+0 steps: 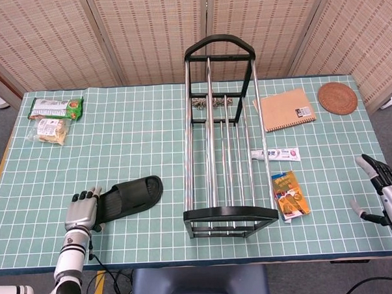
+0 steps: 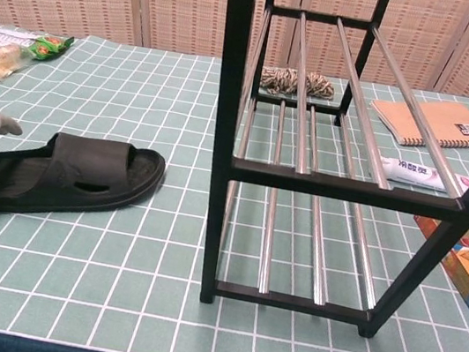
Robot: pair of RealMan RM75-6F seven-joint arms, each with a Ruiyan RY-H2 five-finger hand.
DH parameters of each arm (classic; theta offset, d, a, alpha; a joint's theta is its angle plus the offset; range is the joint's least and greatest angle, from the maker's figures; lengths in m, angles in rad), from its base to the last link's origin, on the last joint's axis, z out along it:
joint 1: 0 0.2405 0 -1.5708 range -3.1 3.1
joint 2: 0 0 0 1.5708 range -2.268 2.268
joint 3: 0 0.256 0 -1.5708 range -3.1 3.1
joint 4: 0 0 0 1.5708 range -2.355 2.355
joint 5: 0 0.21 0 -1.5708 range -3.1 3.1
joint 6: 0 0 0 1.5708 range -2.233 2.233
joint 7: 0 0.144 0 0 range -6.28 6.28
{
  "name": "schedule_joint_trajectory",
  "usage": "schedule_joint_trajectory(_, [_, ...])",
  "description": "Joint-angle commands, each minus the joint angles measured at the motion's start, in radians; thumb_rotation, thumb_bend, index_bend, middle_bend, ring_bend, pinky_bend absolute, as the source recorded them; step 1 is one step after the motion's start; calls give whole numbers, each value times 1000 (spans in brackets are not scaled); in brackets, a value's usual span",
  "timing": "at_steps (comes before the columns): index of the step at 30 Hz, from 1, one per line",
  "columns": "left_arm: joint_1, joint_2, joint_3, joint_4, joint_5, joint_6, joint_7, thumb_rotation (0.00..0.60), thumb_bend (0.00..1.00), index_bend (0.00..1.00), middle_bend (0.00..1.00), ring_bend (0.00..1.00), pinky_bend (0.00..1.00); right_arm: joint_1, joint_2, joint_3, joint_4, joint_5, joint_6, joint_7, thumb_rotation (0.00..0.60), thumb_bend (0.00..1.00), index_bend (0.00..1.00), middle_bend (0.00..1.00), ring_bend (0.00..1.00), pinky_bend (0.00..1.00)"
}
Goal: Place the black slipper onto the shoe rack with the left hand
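The slipper (image 1: 128, 197) lies flat on the table (image 1: 137, 136), sole down, near the front edge and left of the rack (image 1: 223, 139), its toe turned toward the middle of the rack's left side. That leaves the heel end facing the left hand (image 1: 82, 210), which sits at that end with fingers apart, one tip above the heel and one below it in the chest view; I'd say it is lined up to close on the heel, but nothing is gripped yet. The rack stands upright mid-table, open front toward the robot, its chrome bars bare, so either tier looks free to take the slipper.

The right hand (image 1: 385, 192) hangs off the right front corner, fingers spread and holding nothing, kept clear of the work.

Along the right side lie a notebook (image 1: 287, 109), a toothpaste tube (image 1: 275, 154) and an orange packet (image 1: 290, 195); a round coaster (image 1: 337, 98) sits at the far right corner. Snack packs (image 1: 53, 115) rest at the far left corner. The notebook has a small label and the tube and packs carry print, but none of it is legible to me.
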Motion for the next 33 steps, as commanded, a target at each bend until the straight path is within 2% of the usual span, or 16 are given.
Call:
schedule_joint_trajectory(1, [9, -7, 5, 5, 17, 7, -9, 600, 256, 0, 0, 0, 0, -1, 0, -2, 0, -2, 2, 0, 600, 325, 0, 0, 0, 0])
schedule_joint_trajectory(6, [18, -18, 7, 24, 34, -2, -15, 600, 256, 0, 0, 0, 0, 1, 1, -6, -1, -6, 0, 1, 600, 326, 0, 0, 0, 0])
schedule_joint_trajectory(22, [15, -32, -6, 136, 35, -138, -41, 600, 256, 0, 0, 0, 0, 4, 1, -6, -2, 8, -8, -4, 600, 327, 0, 0, 0, 0])
schedule_joint_trajectory(33, [29, -51, 0, 195, 75, -175, -80, 600, 256, 0, 0, 0, 0, 4, 0, -7, -2, 9, -9, -10, 600, 326, 0, 0, 0, 0])
